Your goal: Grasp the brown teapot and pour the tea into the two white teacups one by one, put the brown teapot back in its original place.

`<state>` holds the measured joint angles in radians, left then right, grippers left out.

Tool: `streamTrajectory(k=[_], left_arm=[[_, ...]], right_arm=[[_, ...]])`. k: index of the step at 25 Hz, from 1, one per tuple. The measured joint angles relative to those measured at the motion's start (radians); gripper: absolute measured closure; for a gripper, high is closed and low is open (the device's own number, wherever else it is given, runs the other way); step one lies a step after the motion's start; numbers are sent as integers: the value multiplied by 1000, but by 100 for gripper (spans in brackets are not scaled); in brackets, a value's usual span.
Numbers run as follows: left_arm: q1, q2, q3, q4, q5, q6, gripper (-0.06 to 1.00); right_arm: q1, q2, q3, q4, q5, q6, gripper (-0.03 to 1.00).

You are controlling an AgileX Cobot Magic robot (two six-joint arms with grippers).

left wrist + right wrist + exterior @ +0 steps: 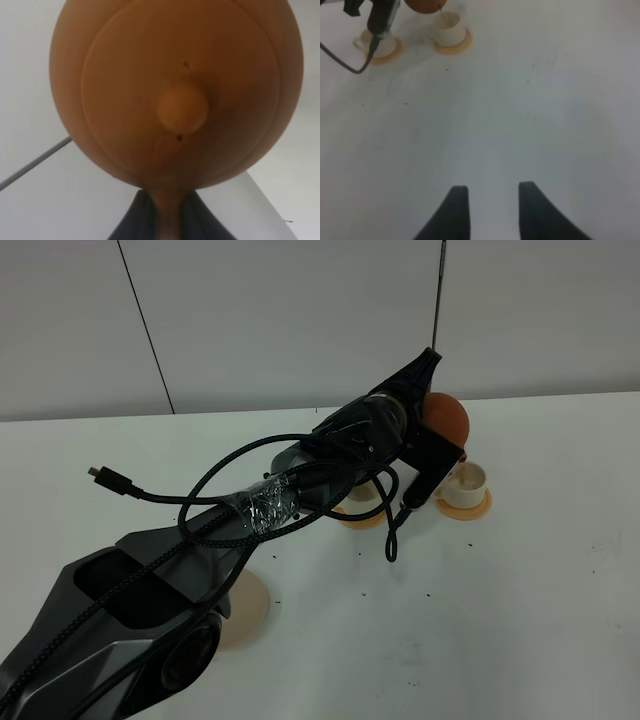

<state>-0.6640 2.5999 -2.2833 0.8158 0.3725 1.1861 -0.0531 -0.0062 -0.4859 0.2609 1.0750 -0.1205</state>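
My left gripper (428, 430) is shut on the loop handle of the brown teapot (447, 418) and holds it tilted in the air above the right white teacup (468, 480), which stands on an orange saucer (480, 508). In the left wrist view the teapot (175, 90) fills the frame, with its handle between the fingers (132, 222). The other teacup (370, 36) is mostly hidden by the arm in the high view. In the right wrist view a thin brown line runs from the teapot (422, 5) into the right cup (450, 29). My right gripper (492, 200) is open, empty and high over bare table.
The pale beige coaster (248, 608) lies near the front left, partly under the left arm's base. A black cable (390, 530) loops off the left arm and hangs in front of the left cup's saucer (362, 519). White wall behind the table.
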Motion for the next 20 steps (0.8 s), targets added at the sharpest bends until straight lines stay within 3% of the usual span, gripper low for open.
streamTrajectory(k=[20], left_arm=[[-15,0,0,48,-28,31,77]], right_arm=[[0,0,0,0,0,-2,73]])
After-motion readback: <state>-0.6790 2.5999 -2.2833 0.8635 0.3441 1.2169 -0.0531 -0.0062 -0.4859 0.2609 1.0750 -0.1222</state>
